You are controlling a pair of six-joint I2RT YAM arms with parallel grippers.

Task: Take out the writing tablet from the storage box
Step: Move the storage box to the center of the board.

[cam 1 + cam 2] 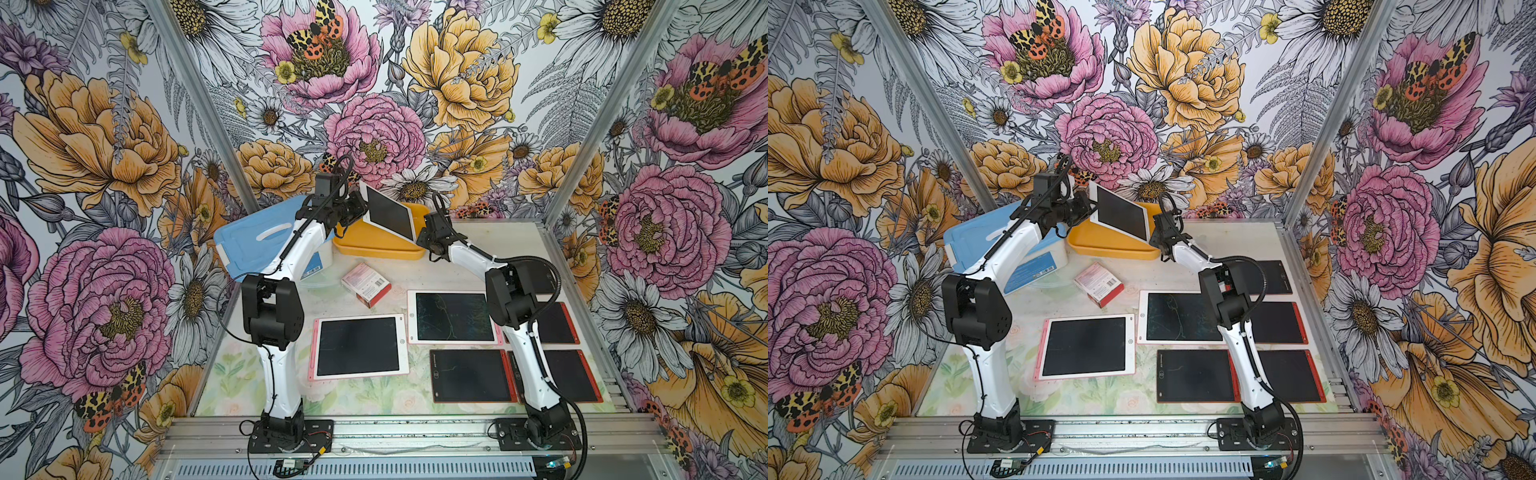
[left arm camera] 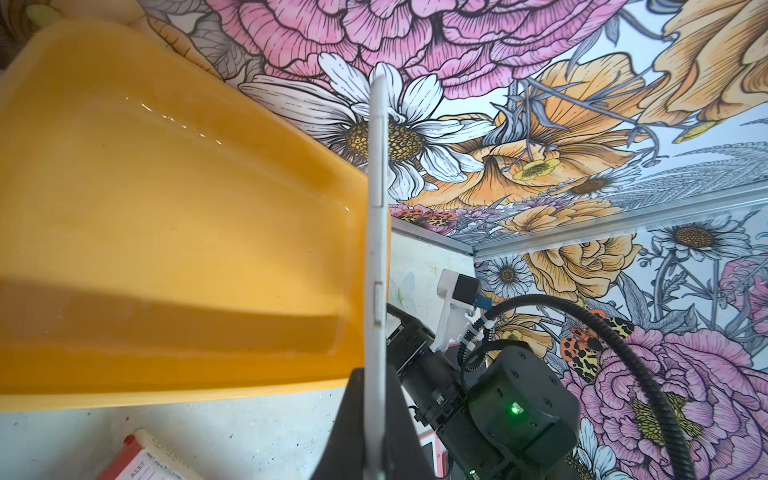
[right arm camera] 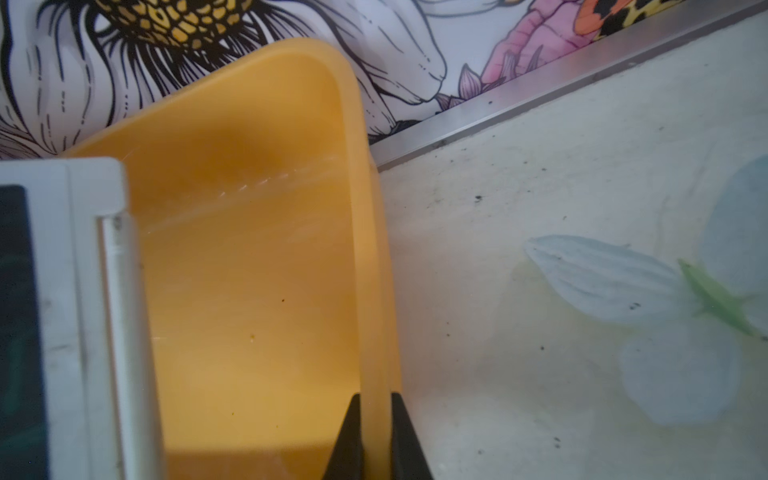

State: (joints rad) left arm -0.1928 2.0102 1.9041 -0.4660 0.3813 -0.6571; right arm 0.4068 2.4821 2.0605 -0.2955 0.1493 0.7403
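The box (image 1: 374, 246) is yellow-orange; the tablet (image 1: 388, 214) is white-framed with a dark screen. The lid (image 1: 249, 232) is blue, the carton (image 1: 365, 284) red-and-white, the walls (image 1: 104, 145) flowered pink, orange and white.

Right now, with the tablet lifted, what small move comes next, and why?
Probably lift the left pincer a little higher: it grips the white writing tablet, tilted, its lower corner low over the yellow storage box, whose rim the right pincer clamps.

Storage box (image 1: 374, 248) partly behind writing tablet (image 1: 388, 214)
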